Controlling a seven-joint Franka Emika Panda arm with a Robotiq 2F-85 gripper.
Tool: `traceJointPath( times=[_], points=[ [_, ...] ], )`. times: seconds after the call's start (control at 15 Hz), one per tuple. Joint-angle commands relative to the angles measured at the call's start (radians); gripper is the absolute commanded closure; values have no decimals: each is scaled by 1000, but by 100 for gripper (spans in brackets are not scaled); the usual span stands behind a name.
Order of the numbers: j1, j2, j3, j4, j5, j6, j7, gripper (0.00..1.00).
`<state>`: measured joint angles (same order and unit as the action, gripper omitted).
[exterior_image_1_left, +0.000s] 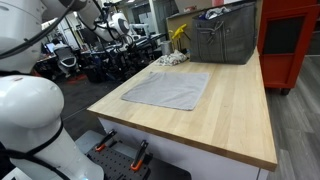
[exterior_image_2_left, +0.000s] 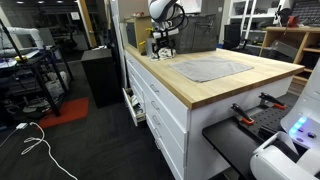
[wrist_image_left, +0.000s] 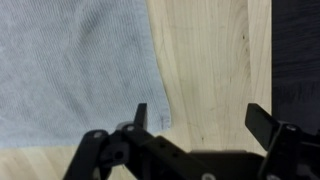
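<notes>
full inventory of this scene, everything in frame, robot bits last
cloth: 1, grey, lying flat on the tabletop
table: 1, light wood top on white drawers, centre of the scene
fabric bin: 1, grey, far end of the table
yellow item: 1, yellow, beside the bin; too small to identify
tool cabinet: 1, red, on the floor next to the table's far end
clamps: 2, orange and black, below the table's near end
mat: 1, red, on the floor
cable: 1, white, loose on the floor
robot arm: 1, white, at the table's near end
gripper: 1, black, open and holding nothing, above a corner of the cloth
</notes>
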<state>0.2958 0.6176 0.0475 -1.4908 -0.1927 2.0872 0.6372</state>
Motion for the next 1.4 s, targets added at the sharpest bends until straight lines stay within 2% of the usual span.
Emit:
traceJointPath(
  times=[0.0,0.4,0.87,0.93,1.07,1.33],
  points=[
    [23,90,-28,135,18,-81,21,0],
    [31,214,-60,283,24,-150,55,0],
    [5,314,-86,409,58,-224,77,0],
    [5,323,-91,418,62,-229,86,25],
    [4,328,-100,419,66,-227,101,34],
    [10,312,-106,395,67,-207,156,66]
  ],
)
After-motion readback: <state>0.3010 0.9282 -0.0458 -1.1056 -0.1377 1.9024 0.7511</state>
